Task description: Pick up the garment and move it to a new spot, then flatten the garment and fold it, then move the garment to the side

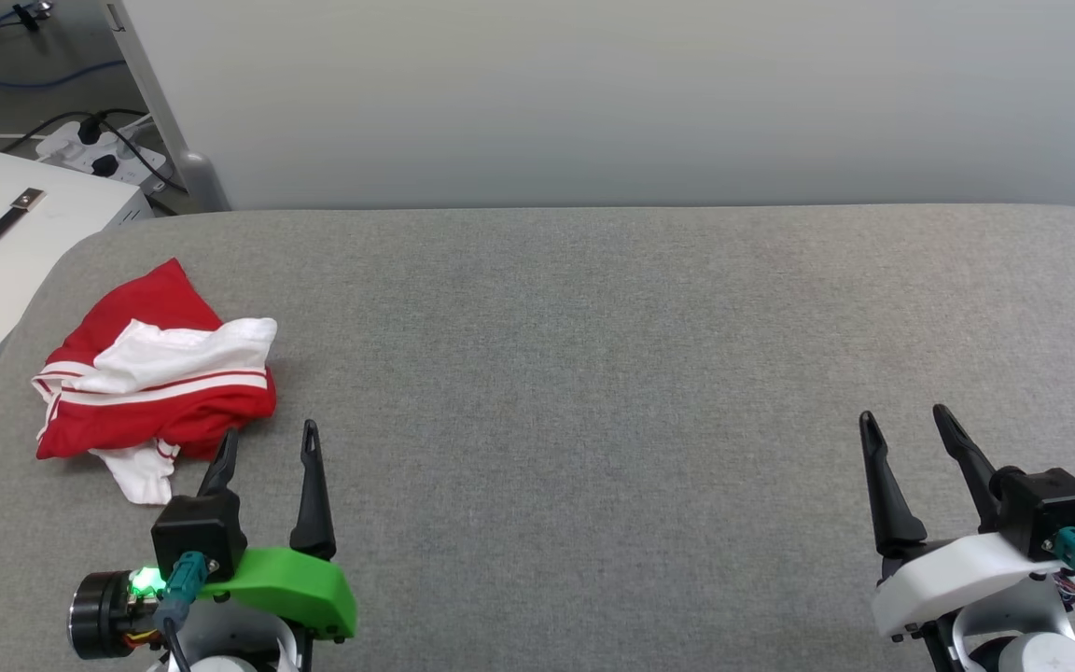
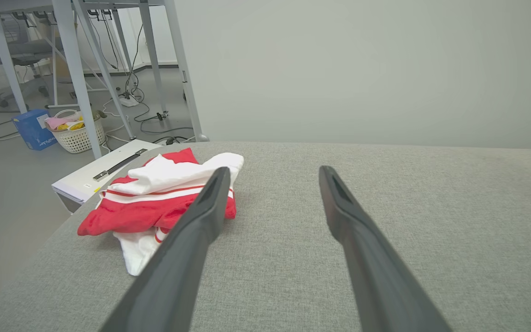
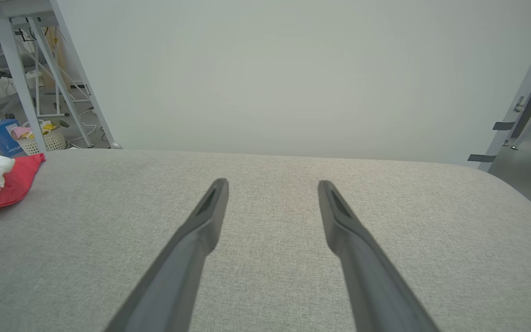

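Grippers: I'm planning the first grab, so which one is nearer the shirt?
The left gripper, on the green mount: it nearly reaches the crumpled red-and-white shirt. The right gripper, on the white mount, sits far across the table.

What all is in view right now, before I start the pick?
garment: one, red and white with striped trim, crumpled at the table's left end.
table: one, grey fabric, before the robot.
case: one, white with black handle, left of the table.
power strip: one, white, floor beyond the case.
basket: one, white, floor by a desk leg.
box: one, blue, beside the basket.
left gripper: one, dark fingers, open, by the garment's near edge.
right gripper: one, dark fingers, open, over bare table at right.
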`<state>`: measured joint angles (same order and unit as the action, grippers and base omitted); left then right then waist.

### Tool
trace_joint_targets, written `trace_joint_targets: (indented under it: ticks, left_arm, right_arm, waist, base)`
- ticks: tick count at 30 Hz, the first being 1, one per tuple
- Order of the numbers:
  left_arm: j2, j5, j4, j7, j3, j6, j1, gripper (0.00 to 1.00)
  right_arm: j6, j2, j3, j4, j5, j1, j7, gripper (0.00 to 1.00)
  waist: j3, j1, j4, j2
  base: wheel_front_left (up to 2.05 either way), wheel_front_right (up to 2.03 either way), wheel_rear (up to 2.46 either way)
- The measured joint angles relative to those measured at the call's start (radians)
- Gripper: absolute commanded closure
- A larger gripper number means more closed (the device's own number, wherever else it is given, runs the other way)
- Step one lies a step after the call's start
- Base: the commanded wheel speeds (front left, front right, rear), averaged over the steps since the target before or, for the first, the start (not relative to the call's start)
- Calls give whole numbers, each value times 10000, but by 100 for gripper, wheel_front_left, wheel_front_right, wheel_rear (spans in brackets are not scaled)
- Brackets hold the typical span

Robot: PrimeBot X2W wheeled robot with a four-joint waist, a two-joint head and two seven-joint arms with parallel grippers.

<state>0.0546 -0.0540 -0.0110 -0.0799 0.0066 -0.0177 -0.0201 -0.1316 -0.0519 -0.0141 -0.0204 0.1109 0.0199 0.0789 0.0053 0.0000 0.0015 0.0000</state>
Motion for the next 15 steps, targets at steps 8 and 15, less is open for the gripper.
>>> trace_joint_targets:
  ticks: [8, 15]
  left_arm:
    - [0, -69, 27, -142, 19, 0, -2, 0]
    - [0, -211, 73, -278, 42, 0, -1, 0]
  right_arm:
    - [0, 0, 40, 46, 73, 47, 184, 0]
    - [0, 2, 115, 52, 84, 116, 314, 0]
  waist:
    - [28, 0, 14, 0]
    - [80, 0, 88, 0]
  base:
    - [0, 0, 0]
    - [0, 0, 0]
